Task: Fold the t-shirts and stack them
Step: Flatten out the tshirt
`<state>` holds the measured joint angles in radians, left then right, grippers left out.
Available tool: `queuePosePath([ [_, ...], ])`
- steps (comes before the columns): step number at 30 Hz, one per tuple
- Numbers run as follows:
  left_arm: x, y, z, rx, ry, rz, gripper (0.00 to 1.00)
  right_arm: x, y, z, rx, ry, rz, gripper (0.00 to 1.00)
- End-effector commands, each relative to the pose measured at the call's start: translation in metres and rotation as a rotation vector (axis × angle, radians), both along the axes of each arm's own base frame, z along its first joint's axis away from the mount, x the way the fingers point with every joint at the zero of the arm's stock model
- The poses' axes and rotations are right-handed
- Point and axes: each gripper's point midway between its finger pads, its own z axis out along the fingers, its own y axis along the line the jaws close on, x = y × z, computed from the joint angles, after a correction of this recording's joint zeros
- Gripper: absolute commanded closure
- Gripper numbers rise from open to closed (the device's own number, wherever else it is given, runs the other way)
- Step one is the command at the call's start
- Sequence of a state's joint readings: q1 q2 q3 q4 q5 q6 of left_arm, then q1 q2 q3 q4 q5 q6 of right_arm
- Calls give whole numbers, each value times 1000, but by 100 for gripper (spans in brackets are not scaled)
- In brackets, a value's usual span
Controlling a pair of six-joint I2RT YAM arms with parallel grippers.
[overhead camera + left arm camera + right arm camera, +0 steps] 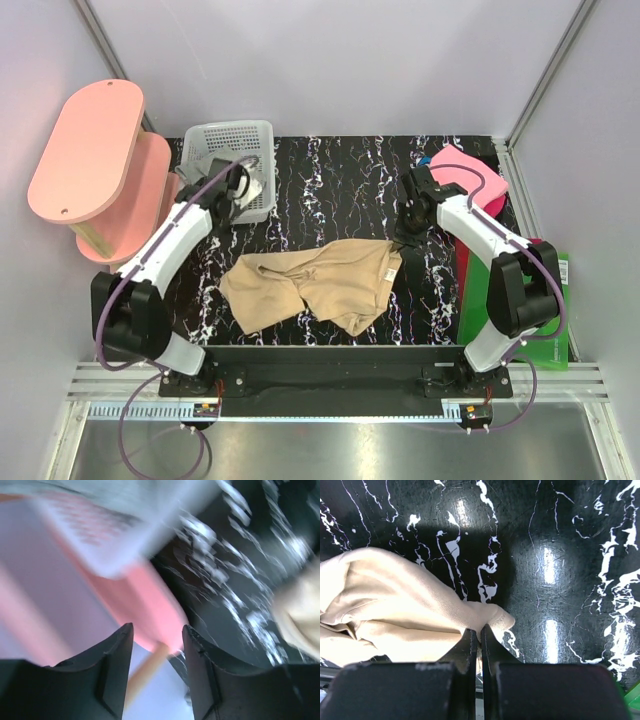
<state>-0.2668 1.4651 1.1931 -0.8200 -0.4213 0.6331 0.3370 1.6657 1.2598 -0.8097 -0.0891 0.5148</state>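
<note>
- Closest to the lens: right gripper [480,629], jaws pressed together and, judging by the ridge of cloth running up to them, pinching a corner of the tan t-shirt [395,600].
- Lies rumpled and unfolded near the middle of the bench's [340,170] near edge, with the pinched corner on its right side.
- Left gripper [157,627]: jaws apart with nothing between them, up by the basket [225,133] at the far left corner, well apart from the cloth; wrist view blurred.
- Pink t-shirt [470,172] at the far right corner; a grey one in the basket.
- Step in hand, at a guess: spreading the tan one flat before any fold; nothing stacked yet.
- Next move probably calls for bringing the open left jaws down to the cloth's left side, taking a second corner, then drawing both ways to flatten it without letting the pinched corner slip.
</note>
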Motion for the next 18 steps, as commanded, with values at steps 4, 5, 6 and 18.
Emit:
queuePosePath([
  [4, -71, -127, 17, -231, 133, -383, 55, 3, -5, 12, -2, -54, 6, 100],
  [5, -105, -152, 6, -234, 180, -512, 55, 3, -4, 10, 2, -52, 6, 100],
  [6, -120, -163, -1, -244, 208, -556, 56, 2, -4, 7, 4, -43, 8, 100],
  [18, -161, -185, -100, -191, 511, -496, 53, -2, 6, -3, 55, -14, 21, 100],
])
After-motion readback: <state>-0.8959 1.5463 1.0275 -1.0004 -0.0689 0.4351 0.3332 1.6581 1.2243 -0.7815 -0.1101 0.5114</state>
